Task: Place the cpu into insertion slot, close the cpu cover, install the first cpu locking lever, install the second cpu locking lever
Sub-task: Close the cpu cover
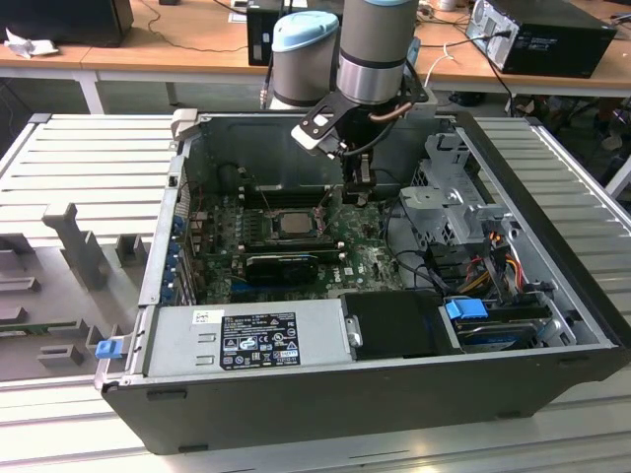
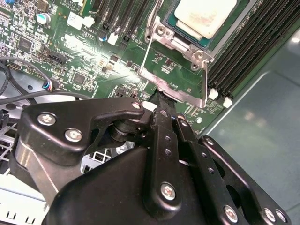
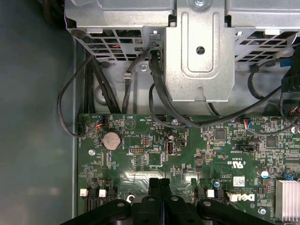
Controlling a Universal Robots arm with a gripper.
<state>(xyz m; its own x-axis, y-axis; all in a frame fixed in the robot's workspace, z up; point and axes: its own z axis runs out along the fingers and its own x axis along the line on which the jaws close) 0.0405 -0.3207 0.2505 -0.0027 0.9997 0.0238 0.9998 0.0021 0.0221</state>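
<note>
In the open black computer case [image 1: 325,394], the pale silver square cpu [image 2: 206,16] lies in the black insertion slot [image 2: 172,19] near the far edge of the green circuit board [image 1: 365,261], with the silvery cpu cover [image 2: 180,41] standing open beside it, while the empty black tool [image 2: 161,101], fingers [image 3: 153,187] pressed together, sits at the raised cover's free edge, so cover-closing seems in hand, calling for a firm push.

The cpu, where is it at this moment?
The cpu lies seated on the green motherboard between black memory slots, toward the exterior view's left of the gripper.
</note>
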